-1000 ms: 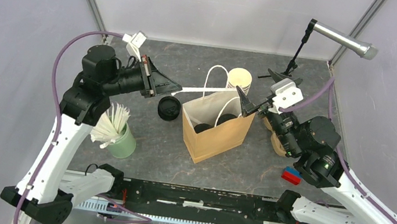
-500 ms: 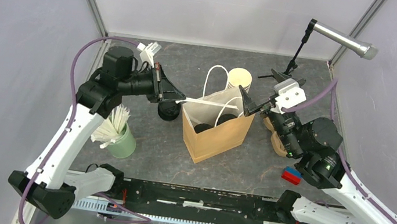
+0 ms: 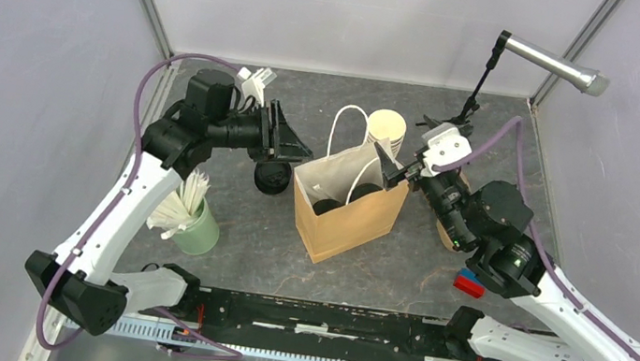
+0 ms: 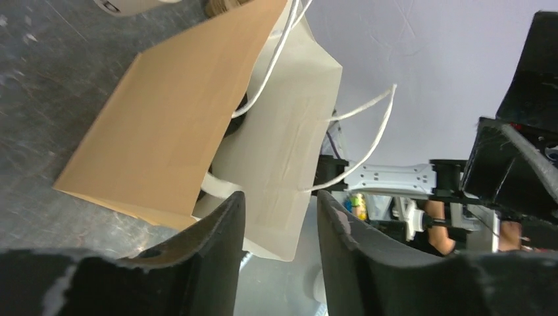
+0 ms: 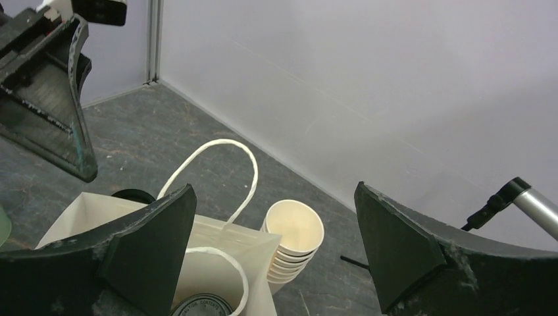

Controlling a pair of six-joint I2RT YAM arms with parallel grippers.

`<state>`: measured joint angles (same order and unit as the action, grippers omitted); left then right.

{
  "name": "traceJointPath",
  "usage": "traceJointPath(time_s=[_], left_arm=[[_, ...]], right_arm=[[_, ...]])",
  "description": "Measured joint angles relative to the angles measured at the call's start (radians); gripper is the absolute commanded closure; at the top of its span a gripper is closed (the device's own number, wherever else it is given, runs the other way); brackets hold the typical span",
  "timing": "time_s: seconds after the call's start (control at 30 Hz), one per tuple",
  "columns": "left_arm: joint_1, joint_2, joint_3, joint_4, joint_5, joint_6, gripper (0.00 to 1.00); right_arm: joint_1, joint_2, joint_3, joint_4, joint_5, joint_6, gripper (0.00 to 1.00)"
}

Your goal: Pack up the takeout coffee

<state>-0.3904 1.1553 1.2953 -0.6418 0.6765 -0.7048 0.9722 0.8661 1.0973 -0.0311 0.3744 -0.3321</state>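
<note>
**Coffees are sitting in the bag, both claws hanging empty**

Going left to right: a green cup (image 3: 196, 231) of white sticks is standing by the left arm. The left gripper (image 4: 279, 204) is hovering just left of the brown paper bag (image 3: 351, 218) with its fingers parted and nothing between them. Below it a pile of loose black lids (image 3: 271, 176) is lying on the table, just beside the bag.

The takeout coffee (image 3: 328, 207) is sitting inside the bag; two black lids and a white stick are showing down in there. Behind the bag a stack of lidless cups (image 3: 387, 129) is standing. The right gripper (image 5: 274, 191) is hanging over the bag's right edge, spread wide and empty.

Handling-wise, I'm guessing those cups are light, with thin walls that crush easily, and the lids are slick and could pop off. I'd be grabbing the paper body just under the lid, gently. For moving everything at once, the white cord handles (image 3: 342, 132) are looking like the safer hold.
</note>
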Motion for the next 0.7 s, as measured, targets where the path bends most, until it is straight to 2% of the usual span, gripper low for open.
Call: traceJointPath(time_s=[0.07,0.13,0.17,0.2,0.37,0.5,0.7], left_arm=[[0.0,0.019,0.043,-0.03,-0.02,0.023,0.41],[0.0,0.034,0.095,-0.062,-0.041,0.053,0.32],[0.0,0.044,0.134,-0.087,-0.056,0.069,0.1],[0.0,0.052,0.176,-0.111,-0.076,0.091,0.0],[0.0,0.096,0.433,-0.237,-0.19,0.193,0.0],[0.0,0.089,0.579,-0.296,-0.313,0.26,0.0],[0.0,-0.009,0.624,-0.34,-0.497,0.314,0.0]], right_arm=[[0.0,0.009,-0.002,-0.013,0.0,0.015,0.03],[0.0,0.015,-0.002,-0.023,0.001,0.029,0.03],[0.0,0.018,-0.002,-0.029,0.005,0.037,0.03],[0.0,0.024,-0.002,-0.038,0.011,0.048,0.03],[0.0,0.111,0.061,-0.131,0.054,0.129,0.03],[0.0,0.158,0.124,-0.177,0.073,0.192,0.03],[0.0,0.169,0.209,-0.188,0.087,0.285,0.03]])
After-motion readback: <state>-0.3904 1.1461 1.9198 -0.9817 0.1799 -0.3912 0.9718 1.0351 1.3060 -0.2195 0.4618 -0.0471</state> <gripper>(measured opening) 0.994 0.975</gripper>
